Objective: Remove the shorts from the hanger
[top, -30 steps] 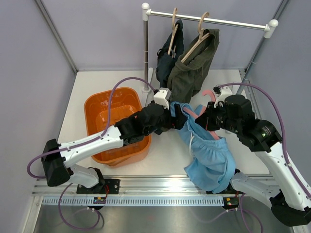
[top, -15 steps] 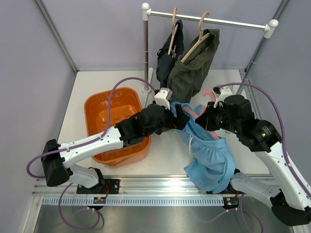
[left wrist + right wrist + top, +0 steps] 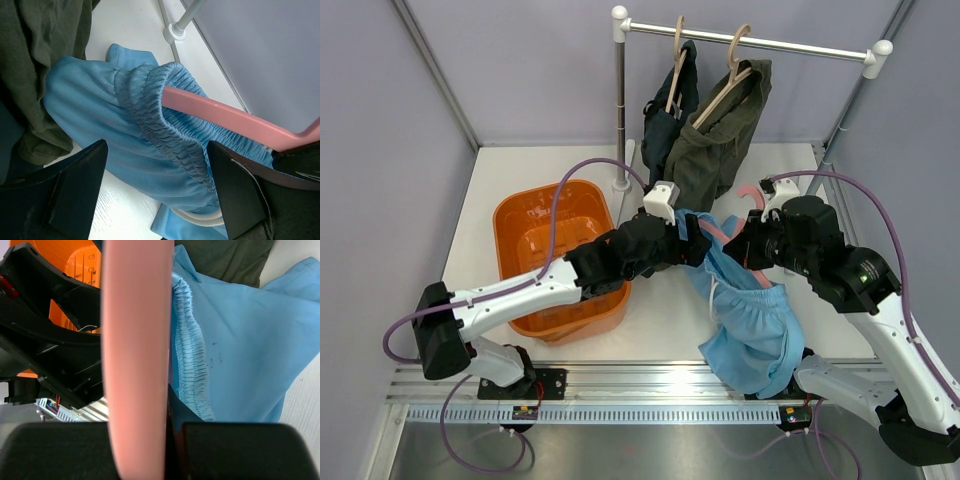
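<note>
The light blue shorts (image 3: 752,322) hang by their gathered waistband from a pink hanger (image 3: 718,234) and trail down over the table's front edge. My right gripper (image 3: 747,246) is shut on the pink hanger (image 3: 135,340), with the blue cloth (image 3: 240,340) beside it. My left gripper (image 3: 694,246) is open, its jaws on either side of the blue waistband (image 3: 150,100) without closing on it; in the left wrist view the gripper (image 3: 155,167) frames the cloth and the hanger bar (image 3: 225,112). The olive green shorts (image 3: 715,150) and dark navy shorts (image 3: 665,125) hang on wooden hangers.
A metal rail (image 3: 760,42) on two posts spans the back of the table, with its left post base (image 3: 621,183) near the navy shorts. An orange basket (image 3: 510,215) sits on the left under my left arm. Grey walls enclose the sides.
My left gripper has moved a little to the right, closer around the blue waistband. The right arm and the hanger have stayed still.
</note>
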Action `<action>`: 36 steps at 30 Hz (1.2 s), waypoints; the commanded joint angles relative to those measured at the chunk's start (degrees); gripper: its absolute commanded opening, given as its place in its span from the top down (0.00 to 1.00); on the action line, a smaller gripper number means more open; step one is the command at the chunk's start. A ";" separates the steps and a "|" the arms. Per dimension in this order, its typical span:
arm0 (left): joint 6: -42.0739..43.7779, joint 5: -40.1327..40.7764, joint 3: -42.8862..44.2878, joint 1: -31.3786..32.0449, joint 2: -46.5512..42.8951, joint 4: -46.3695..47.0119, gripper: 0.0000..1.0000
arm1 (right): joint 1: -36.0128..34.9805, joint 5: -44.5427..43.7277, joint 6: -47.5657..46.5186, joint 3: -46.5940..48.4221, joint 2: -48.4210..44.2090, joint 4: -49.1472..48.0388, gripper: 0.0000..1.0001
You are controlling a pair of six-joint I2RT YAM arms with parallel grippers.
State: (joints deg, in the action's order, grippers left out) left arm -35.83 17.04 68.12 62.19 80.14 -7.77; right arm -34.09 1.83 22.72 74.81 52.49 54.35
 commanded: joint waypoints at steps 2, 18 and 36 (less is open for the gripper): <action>0.50 1.86 5.17 0.30 1.68 2.68 0.16 | -0.72 -1.56 -0.22 3.24 -0.72 -1.61 1.00; 1.12 4.14 9.93 0.30 7.40 -3.04 0.60 | -0.81 -1.47 -1.10 4.65 -0.19 -1.35 1.00; 8.32 18.30 23.90 -6.82 15.40 -15.96 1.00 | -0.81 3.54 -2.68 9.39 -3.44 2.87 1.00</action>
State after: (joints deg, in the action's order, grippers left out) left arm -29.76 28.38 89.65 58.39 93.65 -22.37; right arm -34.11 1.13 20.58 80.88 51.24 55.61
